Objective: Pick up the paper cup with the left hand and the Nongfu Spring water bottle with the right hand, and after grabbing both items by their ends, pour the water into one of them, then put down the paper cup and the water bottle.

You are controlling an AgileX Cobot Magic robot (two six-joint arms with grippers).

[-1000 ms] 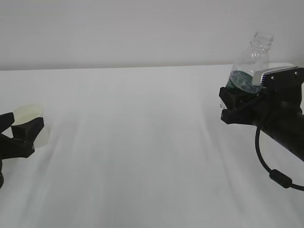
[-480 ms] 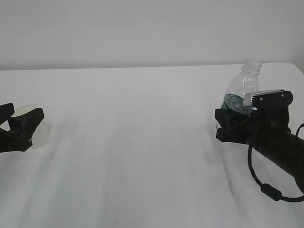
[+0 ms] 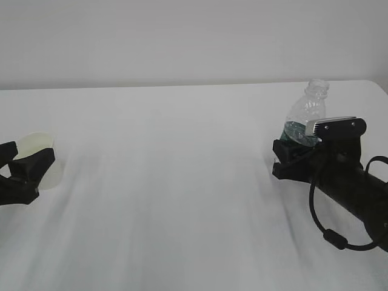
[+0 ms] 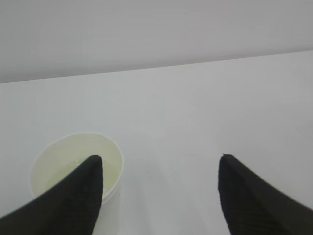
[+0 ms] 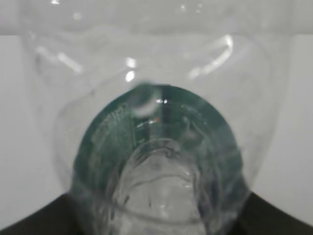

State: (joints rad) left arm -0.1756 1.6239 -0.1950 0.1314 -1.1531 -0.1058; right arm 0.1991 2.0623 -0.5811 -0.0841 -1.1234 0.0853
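Fingers of the left hand stand spread, the paper cup against the left one, not gripped. Right hand is clamped on the Nongfu Spring water bottle, now lowered and leaning. Judgement: put-down phase, bottle release outstanding.

Left hand: we record matte black, wedge-shaped fingers tapering to blunt tips; in the left wrist view they show as two dark pointed blades with smooth faces. No markings that we can make out.

Right hand: we record a blocky black body with angular jaw blocks. A light grey-white rectangular plate sits on top, edged in black. The thick black arm behind it carries a black cable looping beneath, with a cylindrical bead on it.
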